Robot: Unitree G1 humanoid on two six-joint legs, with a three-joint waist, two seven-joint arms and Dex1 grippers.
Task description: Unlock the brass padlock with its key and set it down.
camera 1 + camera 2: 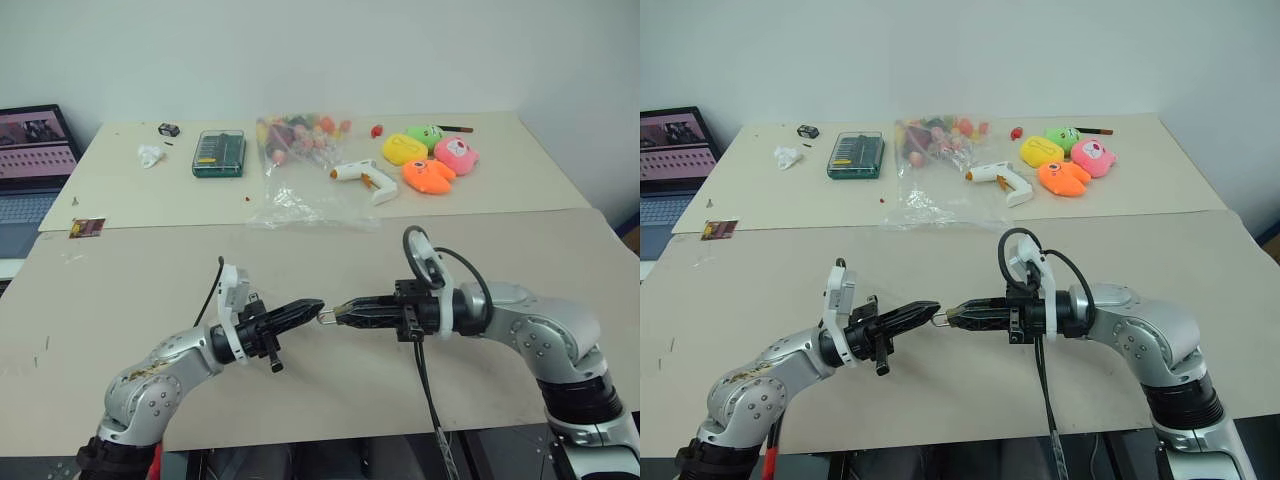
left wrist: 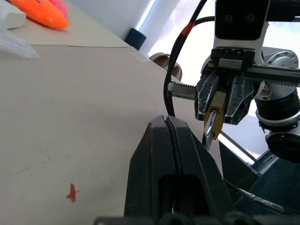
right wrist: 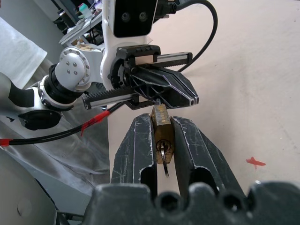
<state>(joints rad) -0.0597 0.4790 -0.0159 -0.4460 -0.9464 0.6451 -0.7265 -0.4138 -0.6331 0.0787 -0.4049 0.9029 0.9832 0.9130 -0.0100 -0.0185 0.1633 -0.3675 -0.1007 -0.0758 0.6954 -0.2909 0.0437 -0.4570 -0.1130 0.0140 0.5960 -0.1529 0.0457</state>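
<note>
The brass padlock (image 3: 161, 129) is clamped between the fingers of my right gripper (image 1: 338, 312), which is held above the near table and points left. Its silvery shackle (image 2: 209, 133) sticks out past the fingertips. My left gripper (image 1: 318, 306) points right, tip to tip with the right one, and its fingers (image 2: 167, 136) are pressed shut just short of the padlock (image 2: 218, 104). A small silvery bit shows between the two tips in the head views. I cannot make out the key, and nothing shows between the left fingers.
Both grippers hover over the beige near table (image 1: 150, 290), which has a red fleck (image 2: 71, 192) on it. The far table holds a green case (image 1: 219, 153), a clear bag of small items (image 1: 300, 140), a white glue gun (image 1: 365, 178) and plush toys (image 1: 430, 160). A laptop (image 1: 30, 170) stands at far left.
</note>
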